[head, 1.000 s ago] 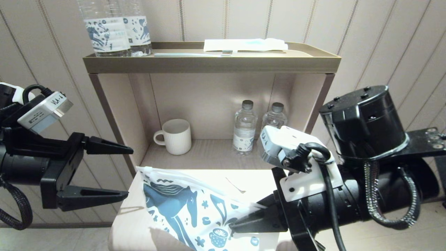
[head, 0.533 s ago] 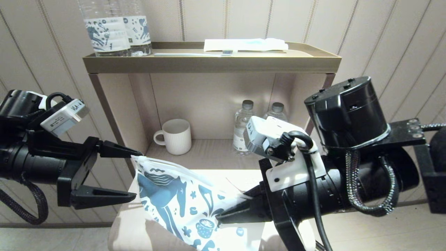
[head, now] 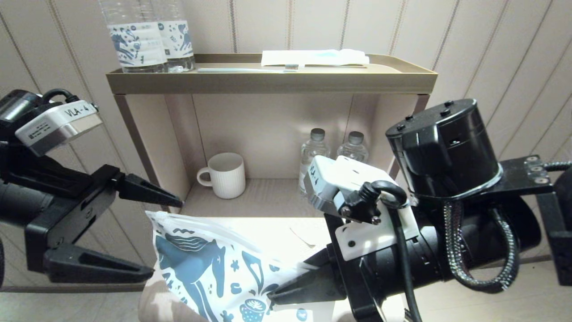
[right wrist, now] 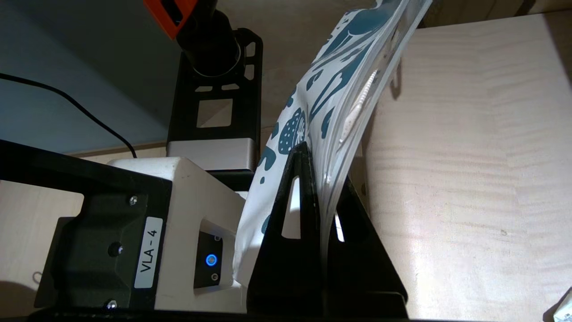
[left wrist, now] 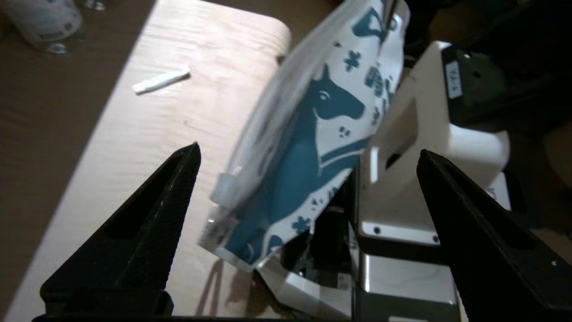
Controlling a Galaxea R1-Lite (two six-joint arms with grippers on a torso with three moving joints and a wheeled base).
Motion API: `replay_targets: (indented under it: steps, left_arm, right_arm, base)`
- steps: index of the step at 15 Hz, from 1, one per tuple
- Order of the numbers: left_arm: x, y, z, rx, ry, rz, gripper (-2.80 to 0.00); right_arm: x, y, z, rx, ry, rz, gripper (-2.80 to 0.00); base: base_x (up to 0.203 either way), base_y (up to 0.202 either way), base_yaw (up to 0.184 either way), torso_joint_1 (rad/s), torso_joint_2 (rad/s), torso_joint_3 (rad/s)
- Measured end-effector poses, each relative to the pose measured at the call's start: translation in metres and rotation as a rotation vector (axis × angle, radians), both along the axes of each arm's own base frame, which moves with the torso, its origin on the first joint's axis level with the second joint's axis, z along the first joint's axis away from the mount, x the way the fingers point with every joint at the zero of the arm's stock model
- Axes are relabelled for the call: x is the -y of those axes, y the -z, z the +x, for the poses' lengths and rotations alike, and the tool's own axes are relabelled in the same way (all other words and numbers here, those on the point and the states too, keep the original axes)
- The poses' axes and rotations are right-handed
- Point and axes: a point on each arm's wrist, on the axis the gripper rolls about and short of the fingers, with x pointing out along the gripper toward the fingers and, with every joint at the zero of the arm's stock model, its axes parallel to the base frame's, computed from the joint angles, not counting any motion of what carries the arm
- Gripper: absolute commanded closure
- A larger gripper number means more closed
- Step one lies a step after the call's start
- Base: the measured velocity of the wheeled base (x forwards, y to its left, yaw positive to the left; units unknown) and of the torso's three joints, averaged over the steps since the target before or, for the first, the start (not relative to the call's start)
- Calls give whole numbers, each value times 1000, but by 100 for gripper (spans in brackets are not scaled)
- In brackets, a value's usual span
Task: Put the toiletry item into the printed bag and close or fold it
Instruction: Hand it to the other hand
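Flat white horse-print pouch point(head: 210, 268) now further left & lower; wide-open left gripper point(head: 163, 237) tilted, fingers spread beside pouch edge.

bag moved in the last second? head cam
Yes. The bag slid left and down: its top corner was at the foot of the shelf's left wall, now left of it.

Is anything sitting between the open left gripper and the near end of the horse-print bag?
Nothing visible. The left gripper is open, its fingers straddling the free end of the printed bag with only air between. The right gripper holds the other end shut, lifted off the table.
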Motion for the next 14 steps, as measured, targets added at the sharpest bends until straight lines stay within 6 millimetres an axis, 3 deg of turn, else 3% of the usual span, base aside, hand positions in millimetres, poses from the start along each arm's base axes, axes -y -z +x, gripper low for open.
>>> replay_targets:
  steps: [3,14]
  left_arm:
    - [4,4,-7,-24,57,47,-280]
    - [8,15,3,-4,64,53,-280]
  right_arm:
    - [-2,-5,0,12,-4,13,0]
    - [-9,-11,-8,25,-41,30,0]
  base:
    - [0,0,0,0,0,0]
    - [0,0,0,0,0,0]
